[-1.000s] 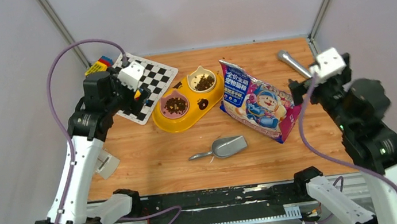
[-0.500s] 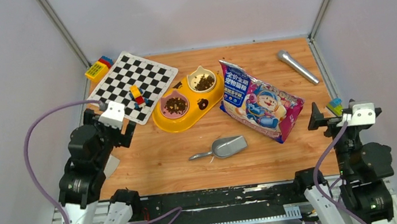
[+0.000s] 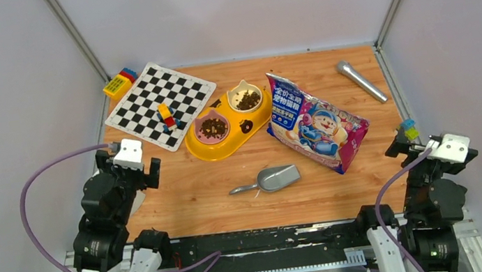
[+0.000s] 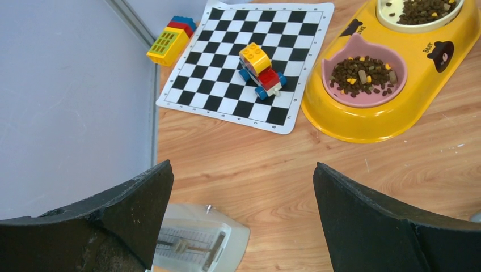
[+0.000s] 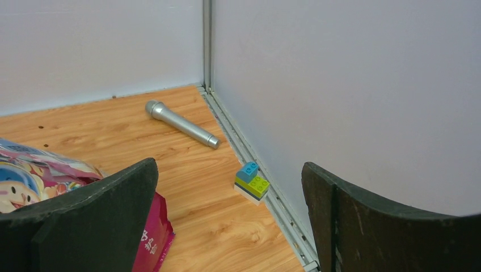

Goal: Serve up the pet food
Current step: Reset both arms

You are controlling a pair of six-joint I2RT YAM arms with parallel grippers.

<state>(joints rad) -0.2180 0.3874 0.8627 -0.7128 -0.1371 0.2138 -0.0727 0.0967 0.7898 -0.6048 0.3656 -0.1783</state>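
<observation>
Kibble (image 4: 363,71) lies in both bowls of the yellow feeder (image 4: 351,129); left fingers (image 4: 113,221) and right fingers (image 5: 85,221) gape empty.

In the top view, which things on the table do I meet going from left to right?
Black-and-white checkered mat, yellow double-bowl feeder, glossy blue-and-pink food bag, silver metal microphone, small green-and-blue toy brick.

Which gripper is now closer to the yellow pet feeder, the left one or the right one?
Left. The left gripper hangs open on the near left side of the feeder. The right gripper is far off at the right edge, beyond the food bag.
</observation>
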